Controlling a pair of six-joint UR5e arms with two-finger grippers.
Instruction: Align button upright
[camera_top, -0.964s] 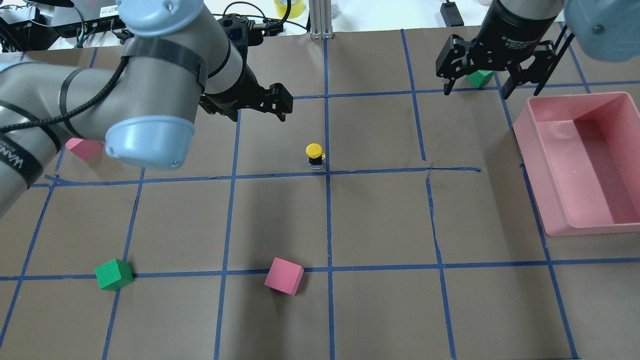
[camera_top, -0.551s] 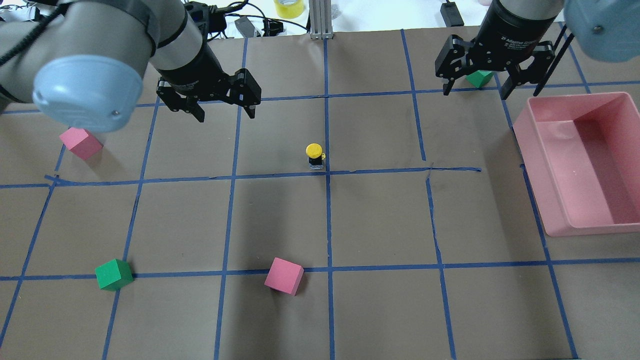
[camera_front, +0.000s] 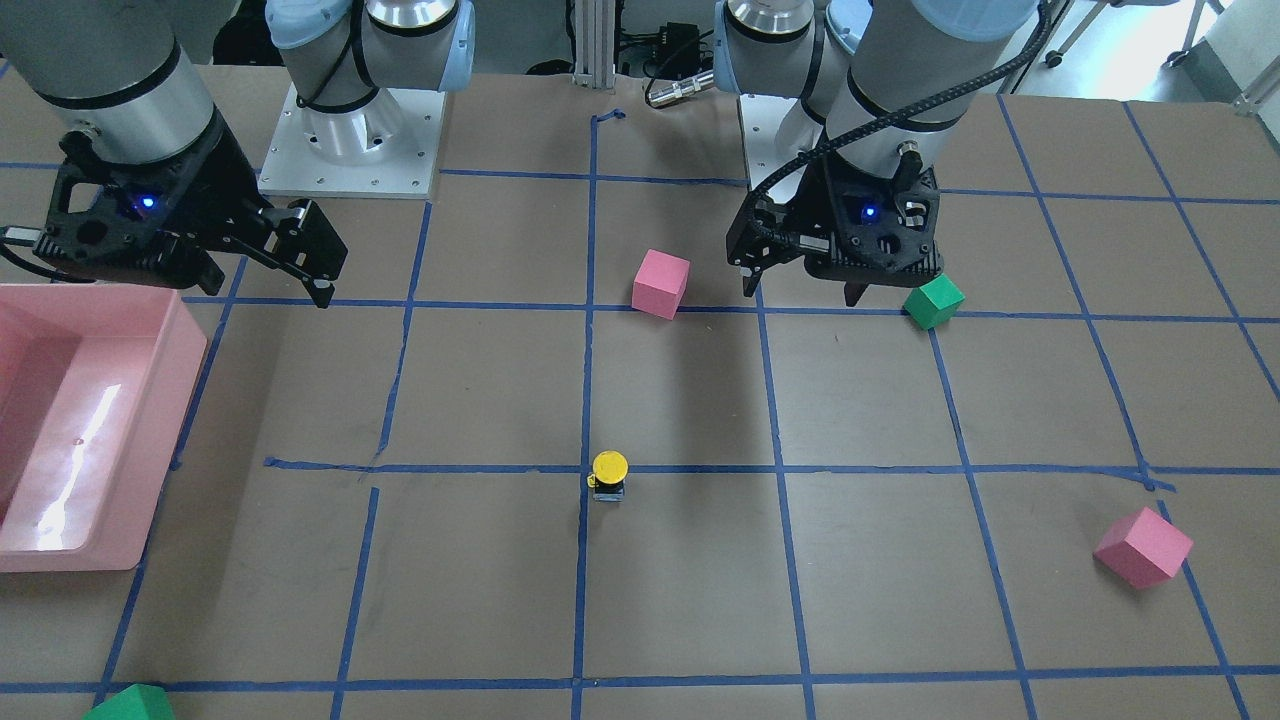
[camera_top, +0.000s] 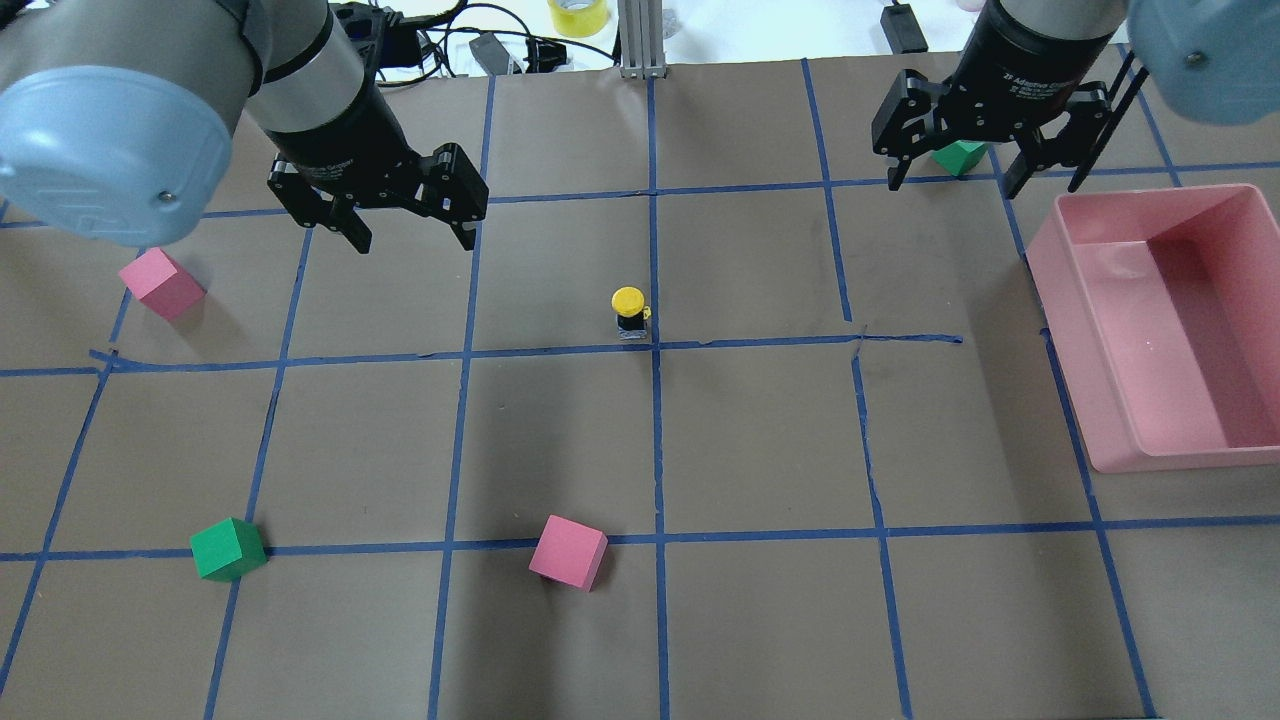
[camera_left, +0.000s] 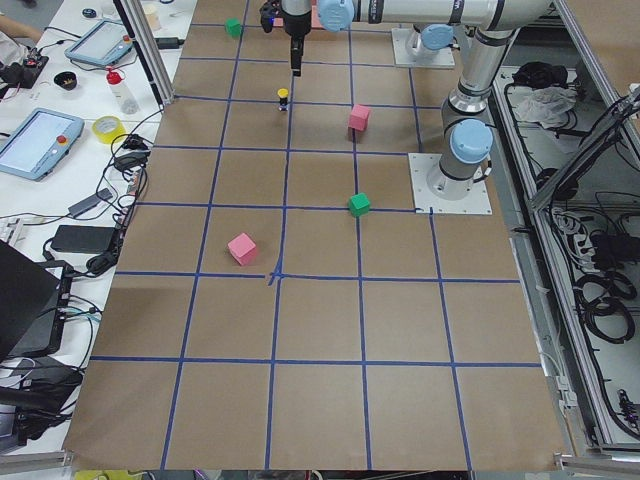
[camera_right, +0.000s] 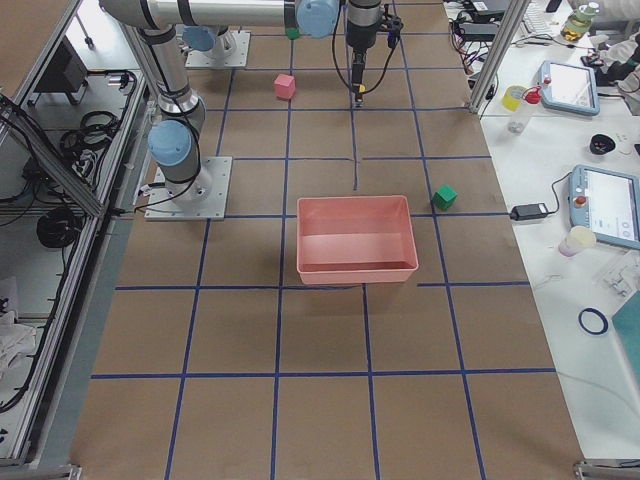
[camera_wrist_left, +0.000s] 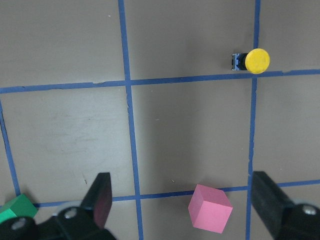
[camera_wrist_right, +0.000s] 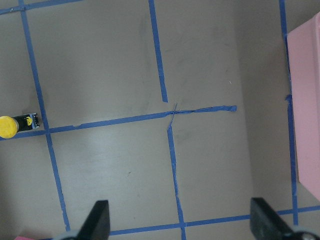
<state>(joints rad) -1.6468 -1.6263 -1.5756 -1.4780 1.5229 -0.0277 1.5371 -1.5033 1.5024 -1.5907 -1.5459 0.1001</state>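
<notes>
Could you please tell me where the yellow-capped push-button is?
In the overhead view, the small yellow-capped black push-button sits near the table's centre, just left of a blue tape crossing.

The only print in view is white lettering on the black housing of the right pincer (camera_top: 952, 187), upper right of the overhead view. It runs in two short lines (the first seems to begin "2F"; the rest is too small to make out). A similar patch of faint white print sits on the black housing of the left pincer (camera_top: 415, 245), upper left of the same view, and cannot be read. Nothing on the surface (camera_top: 760, 440) carries legible words, numbers or signs.
</notes>
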